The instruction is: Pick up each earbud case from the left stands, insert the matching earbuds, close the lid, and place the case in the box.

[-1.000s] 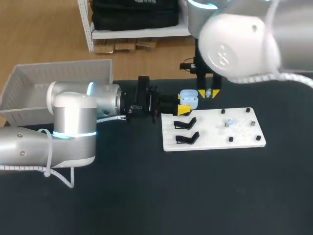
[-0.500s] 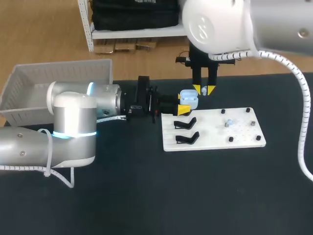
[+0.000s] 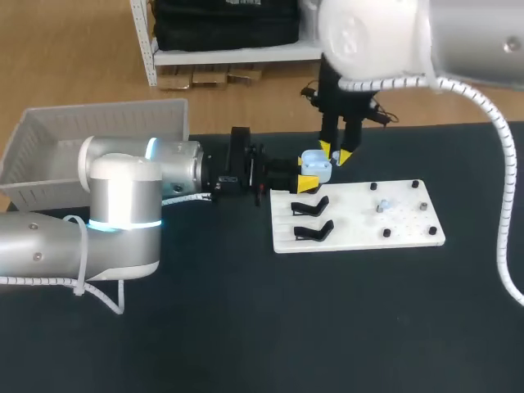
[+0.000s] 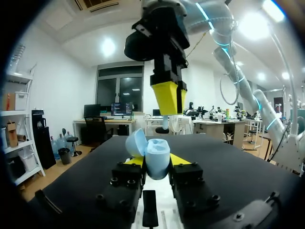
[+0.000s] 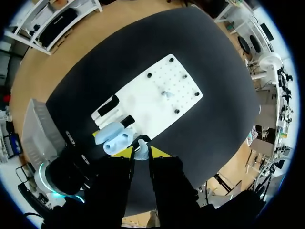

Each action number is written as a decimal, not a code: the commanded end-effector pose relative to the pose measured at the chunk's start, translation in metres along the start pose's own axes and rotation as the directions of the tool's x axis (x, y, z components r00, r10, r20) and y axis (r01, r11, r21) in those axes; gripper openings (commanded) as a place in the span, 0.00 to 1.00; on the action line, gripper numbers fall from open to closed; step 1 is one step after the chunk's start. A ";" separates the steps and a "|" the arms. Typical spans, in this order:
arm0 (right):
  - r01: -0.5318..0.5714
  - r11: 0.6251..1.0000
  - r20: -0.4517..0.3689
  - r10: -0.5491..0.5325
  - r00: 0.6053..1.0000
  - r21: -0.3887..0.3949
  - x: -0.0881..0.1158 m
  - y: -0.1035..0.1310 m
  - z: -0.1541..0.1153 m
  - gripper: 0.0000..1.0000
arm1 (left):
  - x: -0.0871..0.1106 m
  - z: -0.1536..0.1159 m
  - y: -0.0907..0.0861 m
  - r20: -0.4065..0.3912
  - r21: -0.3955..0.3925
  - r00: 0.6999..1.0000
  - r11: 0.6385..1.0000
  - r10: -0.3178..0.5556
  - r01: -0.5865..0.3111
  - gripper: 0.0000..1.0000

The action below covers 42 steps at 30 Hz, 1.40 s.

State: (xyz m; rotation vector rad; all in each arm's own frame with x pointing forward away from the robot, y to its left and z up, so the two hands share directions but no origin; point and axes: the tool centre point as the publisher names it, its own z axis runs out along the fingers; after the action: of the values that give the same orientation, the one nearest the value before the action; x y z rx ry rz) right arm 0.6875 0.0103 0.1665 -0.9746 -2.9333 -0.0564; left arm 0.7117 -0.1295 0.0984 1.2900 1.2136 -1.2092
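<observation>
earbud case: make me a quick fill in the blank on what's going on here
The left tool grips the blue earbud case, whose lid is ___. The right tool pinches an earbud between its ___ tips. All three black stands on the white board are ___.
Missing: open; yellow; empty.

The bench (image 3: 246, 327) is plain black. The board (image 3: 352, 233) on it is white, with a grid of tiny holes and a few black pegs. Its three stands (image 3: 312, 205) are black. The earbud case (image 3: 315, 164) is pale blue, and so is the earbud (image 5: 141, 151). The left hand (image 3: 310, 173) and right hand (image 3: 334, 152) are black with bright yellow tips. The box (image 3: 49, 155) is off-white. The left arm (image 3: 123, 196) is silver-grey with a cyan ring, and the right arm (image 3: 385, 41) is white.
</observation>
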 end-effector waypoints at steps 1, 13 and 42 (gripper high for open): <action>0.002 1.000 -0.019 -0.002 1.000 0.004 -0.005 0.000 -0.002 0.00 | 0.001 0.000 0.000 0.004 -0.002 1.000 1.000 0.003 -0.003 0.00; 0.005 1.000 -0.015 -0.004 1.000 0.017 -0.004 0.001 -0.003 0.00 | 0.004 0.010 -0.004 -0.005 0.007 0.999 0.999 0.032 -0.032 0.00; 0.002 0.999 -0.023 -0.001 1.000 0.046 0.003 0.015 0.006 0.00 | 0.004 0.011 -0.003 0.004 -0.009 0.999 0.999 0.052 -0.052 0.00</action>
State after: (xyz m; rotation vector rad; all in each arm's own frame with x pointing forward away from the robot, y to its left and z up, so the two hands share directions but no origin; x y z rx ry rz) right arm 0.6924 0.0239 0.1620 -0.9572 -2.9031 -0.0072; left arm 0.7096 -0.1397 0.0947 1.3100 1.1752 -1.1743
